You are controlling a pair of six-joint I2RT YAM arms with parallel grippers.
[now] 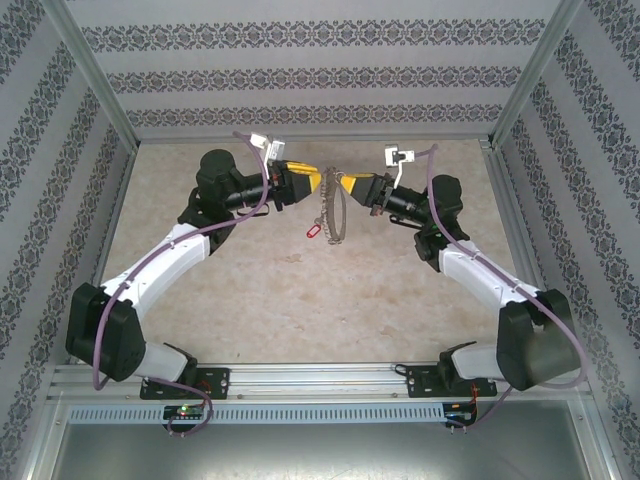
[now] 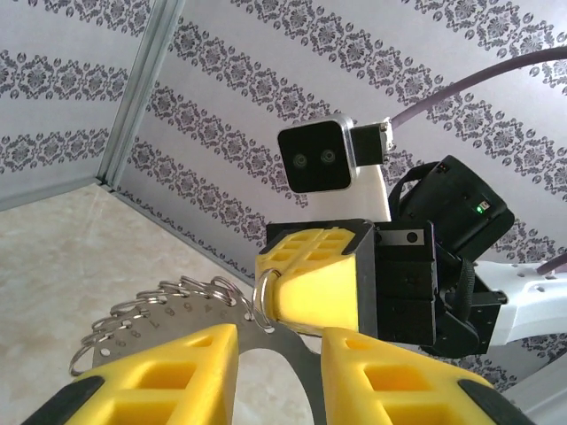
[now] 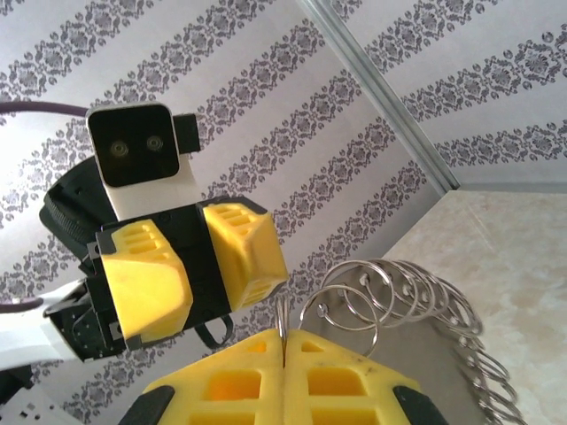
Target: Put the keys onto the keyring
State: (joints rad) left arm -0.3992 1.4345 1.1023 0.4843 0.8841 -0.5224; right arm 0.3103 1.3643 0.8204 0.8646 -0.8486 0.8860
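Keyring (image 1: 331, 215) hangs in mid-air over the worktop (image 1: 300, 310), held up between the two arms at scene centre. Its long axis runs 12-to-6 in top view; it's floppy and fringed w/ small rings. Right jaws are fully closed on it: a thin wire of the loop sits in the seam between the right fingers (image 3: 310, 354), which come in at the loop's 2 o'clock. Left jaws sit at the loop's 10 o'clock, partly apart w/ a clear gap. The loop's flat band runs thru that gap in left wrist view, but can't tell if the left pads (image 2: 217, 354) actually bite it. Key (image 1: 312, 231), red head, dangles at the loop's 7–8 o'clock, well below both jaws, and the left arm is only slightly nearer. It's too small to tell if it's threaded on the loop or which way the shaft points. Judgement: the next move turns on that short key-to-loop gap on the left side, w/ the right arm as anchor. Crowding is the likely snag: the wrists face almost tip to tip, w/ the right wrist cam (image 2: 319, 158) near. Patterned walls (image 1: 320, 80) are well apart.
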